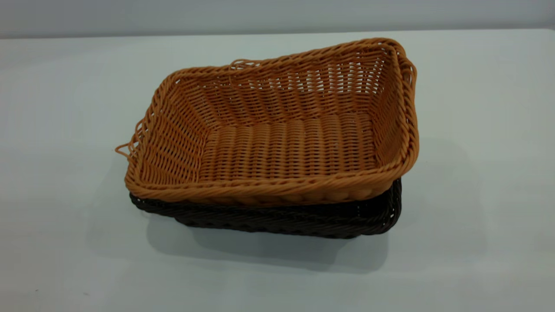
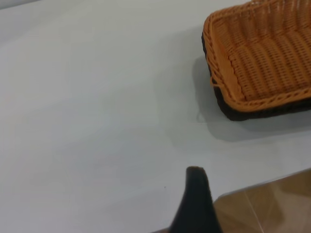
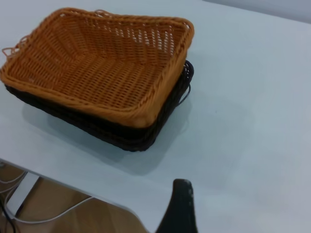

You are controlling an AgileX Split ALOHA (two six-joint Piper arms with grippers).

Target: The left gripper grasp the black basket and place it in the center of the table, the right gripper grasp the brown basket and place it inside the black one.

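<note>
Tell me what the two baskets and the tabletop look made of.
Brown basket: woven strands, orange-tan with a slight sheen, so wicker or plastic imitation; loose loops at the rim. Black basket: same weave, near-black, under the brown one. Table: smooth white, matte, likely laminate.

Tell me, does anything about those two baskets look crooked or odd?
Yes. The brown basket sits in the black basket but not level: its right end rides up, showing more black rim there. Loose strand loops stick out at its left end. Nothing looks spilled or broken.
</note>
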